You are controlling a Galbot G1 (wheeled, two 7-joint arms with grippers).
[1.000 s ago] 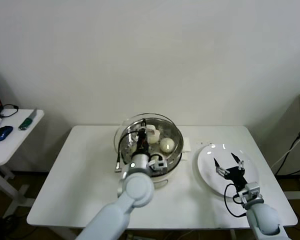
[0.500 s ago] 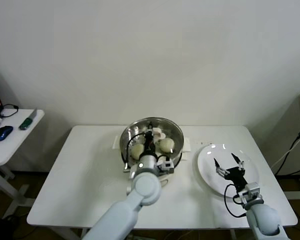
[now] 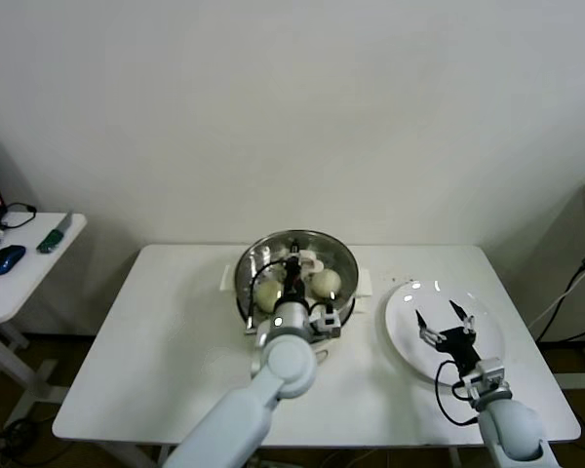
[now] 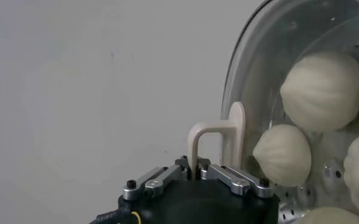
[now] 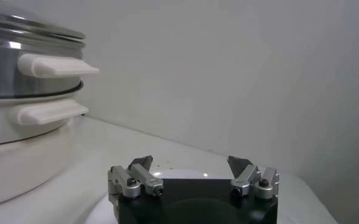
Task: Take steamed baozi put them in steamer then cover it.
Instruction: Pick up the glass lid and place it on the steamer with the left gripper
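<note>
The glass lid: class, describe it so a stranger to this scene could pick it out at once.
On the white table, find the steel steamer near the back edge. The lid sits over it, its white handle held by the left claw. Unlike the flat white plate under the open right claw, it is clear, with baozi visible through it.

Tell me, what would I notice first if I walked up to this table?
The shiny steamer in the middle of the white table, with baozi showing through its clear cover. The left hand grips the cover's white handle. To the right, the right hand waits open over a white plate.
</note>
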